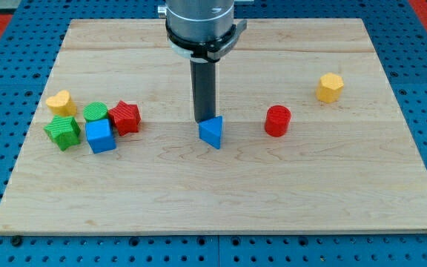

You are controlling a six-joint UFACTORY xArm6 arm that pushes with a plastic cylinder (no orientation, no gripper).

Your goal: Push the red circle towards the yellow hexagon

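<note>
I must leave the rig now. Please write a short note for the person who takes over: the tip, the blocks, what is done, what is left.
My tip: down on the wooden board, right behind the blue triangular block, on its upper side in the view.
Red circle block: right of the tip, apart from it.
Yellow hexagon block: further right and higher.
Done: no contact with the red circle yet.
Left: go around to its left, push toward upper right.
</note>
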